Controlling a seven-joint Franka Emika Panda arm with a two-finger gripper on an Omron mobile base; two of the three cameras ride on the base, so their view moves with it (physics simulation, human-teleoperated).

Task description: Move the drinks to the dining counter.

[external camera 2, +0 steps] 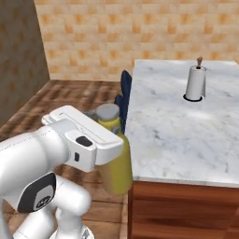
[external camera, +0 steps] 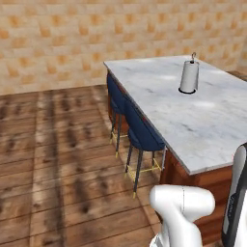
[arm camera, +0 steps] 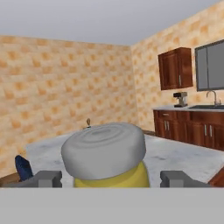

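Amber-yellow bottle [external camera 2: 116,161] with its grey cap [arm camera: 104,149] hangs upright in the air, held off the near left corner of the dining surface [external camera 2: 177,135], just beside its edge and not resting on it. End effector [arm camera: 111,179] has its 2 fingers [arm camera: 43,179] spread fairly wide, 1 on either side of the bottle below the cap, gripping it. Farther back on the marble top stands a white paper towel roll [external camera: 189,76] on a dark base. Blue stools [external camera: 140,130] line the surface's long side above a wooden floor [external camera: 53,159]
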